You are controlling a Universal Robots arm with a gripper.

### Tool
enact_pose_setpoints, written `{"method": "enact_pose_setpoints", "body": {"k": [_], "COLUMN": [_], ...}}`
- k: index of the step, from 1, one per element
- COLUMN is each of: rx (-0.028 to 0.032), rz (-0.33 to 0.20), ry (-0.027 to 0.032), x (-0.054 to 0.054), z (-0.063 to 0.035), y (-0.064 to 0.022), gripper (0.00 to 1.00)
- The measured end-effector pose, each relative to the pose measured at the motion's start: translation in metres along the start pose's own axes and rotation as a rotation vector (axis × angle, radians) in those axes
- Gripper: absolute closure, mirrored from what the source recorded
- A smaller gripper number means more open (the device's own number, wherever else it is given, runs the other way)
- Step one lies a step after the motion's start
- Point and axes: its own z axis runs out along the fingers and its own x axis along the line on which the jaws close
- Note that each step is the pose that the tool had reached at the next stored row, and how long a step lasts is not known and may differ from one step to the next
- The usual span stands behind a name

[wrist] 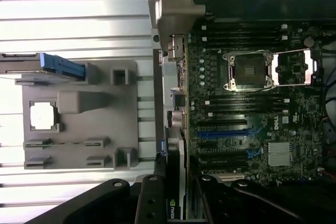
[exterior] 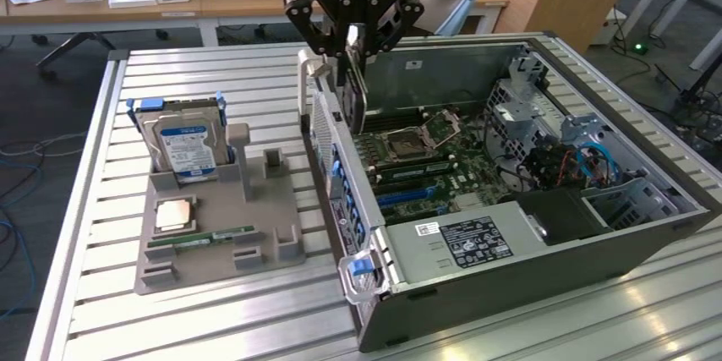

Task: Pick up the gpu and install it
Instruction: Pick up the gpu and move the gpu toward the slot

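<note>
The gpu [exterior: 354,95] hangs on edge from my gripper [exterior: 354,40], which is shut on its upper edge. Its dark face and long silver end bracket [exterior: 304,73] point down, just above the left-hand wall of the open computer case [exterior: 508,268]. In the wrist view the gpu [wrist: 178,103] shows edge-on, running from my gripper [wrist: 178,200] to the bracket [wrist: 176,9], along the edge of the motherboard [wrist: 247,129]. The blue expansion slots [wrist: 223,132] lie on the board beside and below the card, apart from it.
A grey parts holder [exterior: 265,209] sits on the slatted table at the exterior view's left, carrying a blue-labelled hard drive [exterior: 186,145], a processor [exterior: 172,213] and a green RAM stick [exterior: 203,238]. The case's power supply [exterior: 474,238] and drive cage [exterior: 530,116] crowd its inside.
</note>
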Motion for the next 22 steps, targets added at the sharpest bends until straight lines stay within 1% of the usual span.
{"method": "enact_pose_setpoints", "body": {"k": [7, 16, 22], "rx": [-0.0003, -0.0027, -0.0035], "rz": [0.000, 0.000, 0.000], "ry": [0.0001, 0.0002, 0.0003], "x": [-0.017, -0.044, -0.059], "z": [0.0003, 0.0008, 0.0010], "y": [0.0017, 0.0041, 0.0060], "gripper": [0.73, 0.73, 0.73]}}
